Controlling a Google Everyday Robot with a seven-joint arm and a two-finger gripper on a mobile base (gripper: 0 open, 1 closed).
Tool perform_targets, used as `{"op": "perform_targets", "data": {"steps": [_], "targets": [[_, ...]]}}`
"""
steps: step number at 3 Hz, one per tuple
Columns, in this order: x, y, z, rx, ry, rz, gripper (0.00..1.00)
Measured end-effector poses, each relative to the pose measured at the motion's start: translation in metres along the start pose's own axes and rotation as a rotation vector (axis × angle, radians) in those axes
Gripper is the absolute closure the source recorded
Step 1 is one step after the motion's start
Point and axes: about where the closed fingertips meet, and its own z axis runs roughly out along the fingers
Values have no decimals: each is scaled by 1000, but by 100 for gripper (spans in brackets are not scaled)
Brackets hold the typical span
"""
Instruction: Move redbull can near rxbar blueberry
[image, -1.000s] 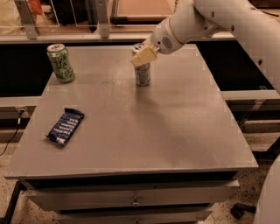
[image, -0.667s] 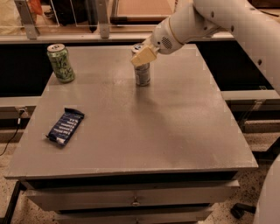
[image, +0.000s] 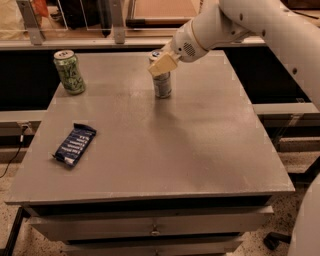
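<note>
My gripper sits over the top of the tall slim silver-and-blue redbull can, upright near the grey tabletop's far edge; whether it is clamped there I cannot tell. The flat dark blue rxbar blueberry wrapper lies well apart by the left edge, a green can at the far left corner.
</note>
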Motion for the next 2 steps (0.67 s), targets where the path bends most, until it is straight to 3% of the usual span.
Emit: {"op": "perform_targets", "data": {"steps": [1,2], "targets": [[-19,16,-4,-42,-72,-33,100],[-57,60,-6,-136,-162,-107,100]]}}
